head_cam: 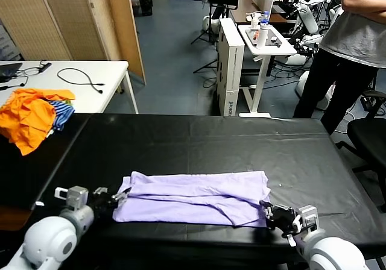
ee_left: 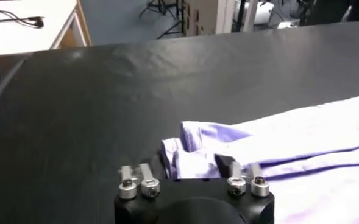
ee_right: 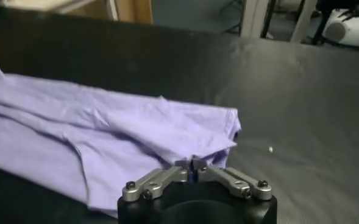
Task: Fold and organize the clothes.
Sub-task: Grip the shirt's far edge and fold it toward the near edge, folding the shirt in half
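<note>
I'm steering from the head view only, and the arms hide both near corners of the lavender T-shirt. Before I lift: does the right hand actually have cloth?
Observer: The right wrist view says no. The right hand is partly open, and its fingertips are above the hem at the T-shirt corner.
Operator: And the left one?
Observer: No grip there. In the left wrist view the left hand is open, with the folded corner lying between its spread fingers.
Operator: Is that corner flat on the table?
Observer: Not quite. The edge is rolled over on itself into a small bunch resting on the black table.
</note>
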